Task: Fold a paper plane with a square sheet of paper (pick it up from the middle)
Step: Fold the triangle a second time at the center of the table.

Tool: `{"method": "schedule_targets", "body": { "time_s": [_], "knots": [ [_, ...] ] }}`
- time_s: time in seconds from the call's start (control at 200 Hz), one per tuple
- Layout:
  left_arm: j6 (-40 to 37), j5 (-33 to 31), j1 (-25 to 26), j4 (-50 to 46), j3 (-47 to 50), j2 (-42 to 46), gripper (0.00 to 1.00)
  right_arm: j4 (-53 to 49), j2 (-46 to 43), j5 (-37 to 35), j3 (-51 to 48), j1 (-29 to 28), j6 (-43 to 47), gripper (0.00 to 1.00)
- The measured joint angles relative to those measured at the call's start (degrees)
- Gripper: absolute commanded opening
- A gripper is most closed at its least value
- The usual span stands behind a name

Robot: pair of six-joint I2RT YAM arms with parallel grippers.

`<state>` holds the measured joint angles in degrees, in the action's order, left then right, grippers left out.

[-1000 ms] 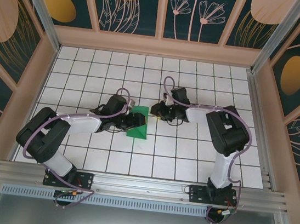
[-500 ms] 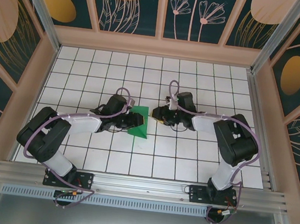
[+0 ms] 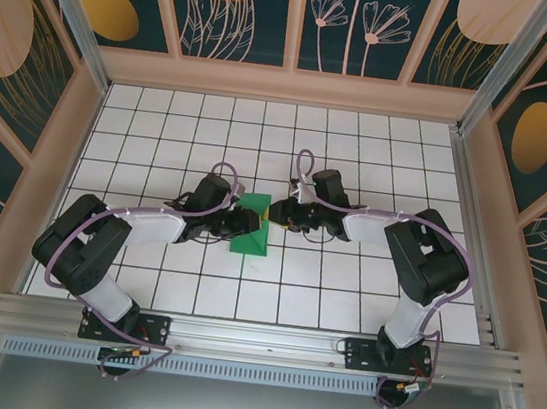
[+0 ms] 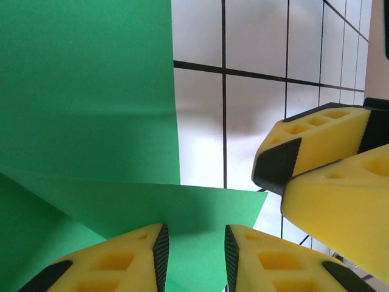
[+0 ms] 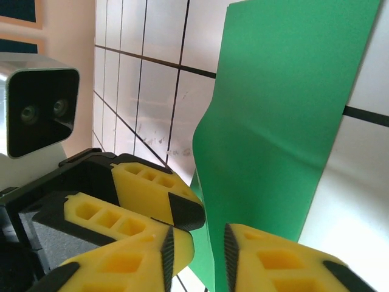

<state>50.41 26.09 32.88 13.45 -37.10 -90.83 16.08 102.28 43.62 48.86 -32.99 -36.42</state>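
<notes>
The square sheet of paper (image 3: 249,234) is bright green, folded on itself, and lies on the white grid near the middle of the table. My left gripper (image 3: 244,223) reaches it from the left and my right gripper (image 3: 274,212) from the right, their tips almost meeting. In the left wrist view a raised flap of the paper (image 4: 85,91) runs across the narrow gap of the left gripper (image 4: 196,255), which is open; the right gripper's fingers (image 4: 322,137) show close by. In the right wrist view the paper's (image 5: 285,109) lifted edge drops into the gap of the right gripper (image 5: 197,255), also open.
The white grid table (image 3: 342,294) is ringed by wooden walls (image 3: 289,86) and a metal rail (image 3: 255,341) at the near edge. The left gripper's yellow fingers (image 5: 146,185) and the left wrist camera (image 5: 39,112) crowd the right gripper's left side.
The right gripper has slid left from beside the paper to its right edge. The left gripper's jaws have narrowed around the flap. The paper stays where it was.
</notes>
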Motion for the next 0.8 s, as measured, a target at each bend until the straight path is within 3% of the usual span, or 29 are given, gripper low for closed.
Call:
{"method": "schedule_targets", "body": {
  "time_s": [0.225,0.405,0.525,0.801],
  "knots": [
    [0.00,0.02,0.00,0.02,0.11,-0.11,0.32,-0.44,2.21,-0.04,1.70,-0.35,0.55,0.18],
    [0.00,0.02,0.00,0.00,0.15,-0.11,0.32,-2.01,2.91,-0.79,1.70,-0.55,1.31,0.27],
    [0.00,0.02,0.00,0.00,0.20,-0.11,0.32,-2.62,2.91,-1.55,1.70,-0.55,1.62,0.28],
    [0.00,0.00,0.00,0.00,0.20,-0.11,0.31,-3.04,2.91,-1.29,1.70,-0.70,3.32,0.08]
  ]
}}
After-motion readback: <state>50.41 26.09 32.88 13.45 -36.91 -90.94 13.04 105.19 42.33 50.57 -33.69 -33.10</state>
